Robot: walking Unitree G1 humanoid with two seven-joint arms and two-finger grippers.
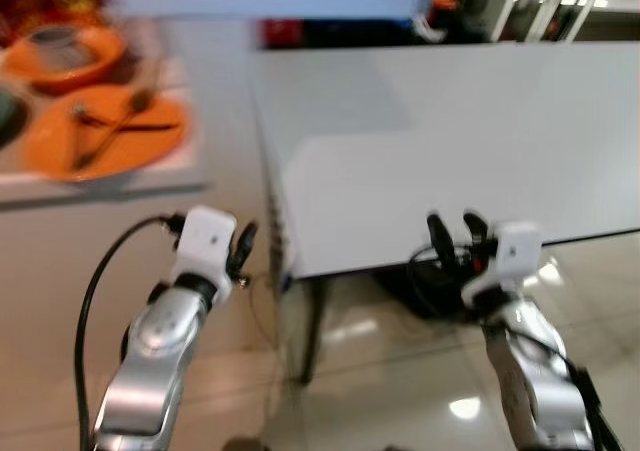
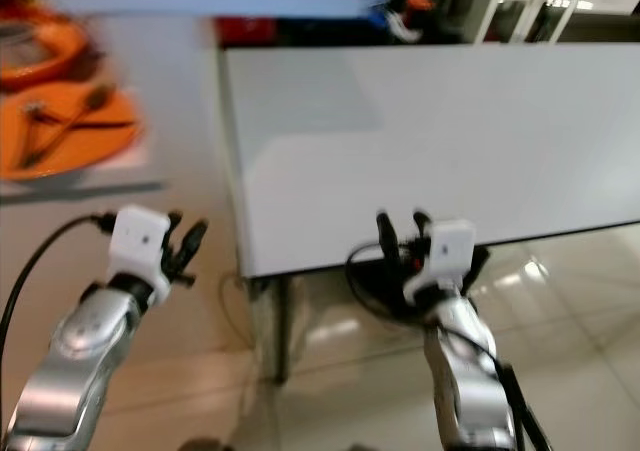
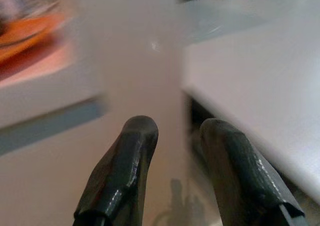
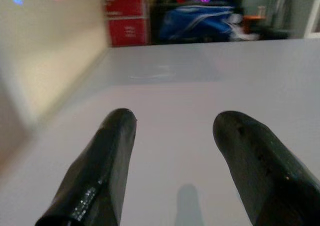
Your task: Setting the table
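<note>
Table: plain pale grey-white top, unpatterned, ahead of the right pincer, whose fingers are black on a white wrist block and silver arm. Left pincer: black fingers, white block, silver arm, black cable. Ahead and to the left of the left pincer, orange plate bearing dark utensils; beyond it, orange bowl with grey inside. Floor: glossy beige tiles with white highlights. Red boxes beyond the table's far edge.
</note>
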